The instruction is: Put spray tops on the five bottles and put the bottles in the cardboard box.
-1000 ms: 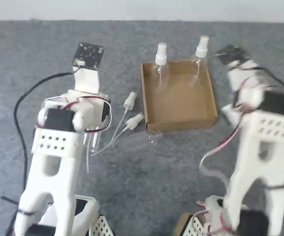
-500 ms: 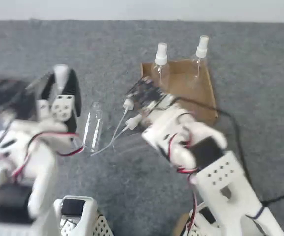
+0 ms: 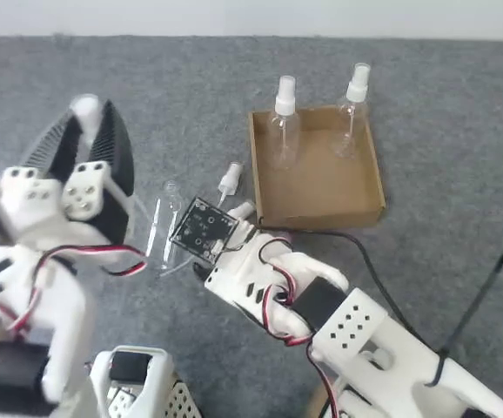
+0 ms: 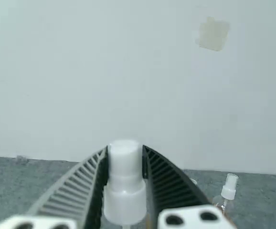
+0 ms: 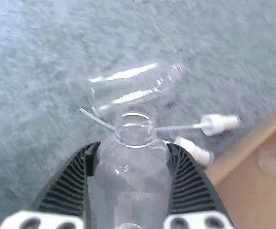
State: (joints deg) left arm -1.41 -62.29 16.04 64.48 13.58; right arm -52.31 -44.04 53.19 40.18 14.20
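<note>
My left gripper (image 3: 89, 111) is raised at the left of the table, pointing level toward the wall, shut on a white spray top (image 3: 85, 106). That spray top (image 4: 123, 181) stands upright between the dark fingers of my left gripper (image 4: 124, 150). My right gripper (image 5: 133, 148) is shut on a clear uncapped bottle (image 5: 133, 171), held neck outward over the carpet. In the high view the right arm (image 3: 260, 279) lies low in front of the cardboard box (image 3: 319, 213). A second uncapped bottle (image 3: 168, 222) (image 5: 133, 86) lies on its side. Two loose spray tops (image 3: 231, 178) (image 3: 241, 211) lie beside the box.
Two capped bottles (image 3: 285, 122) (image 3: 353, 104) stand at the far end of the box. The loose spray tops (image 5: 219, 121) (image 5: 195, 153) trail thin dip tubes across the grey carpet. The box corner (image 5: 252, 176) is close to the right gripper.
The left arm lifted away from the loose tops to the left with a spray top. The right arm swung from the right side to the box front and now holds a bottle.
</note>
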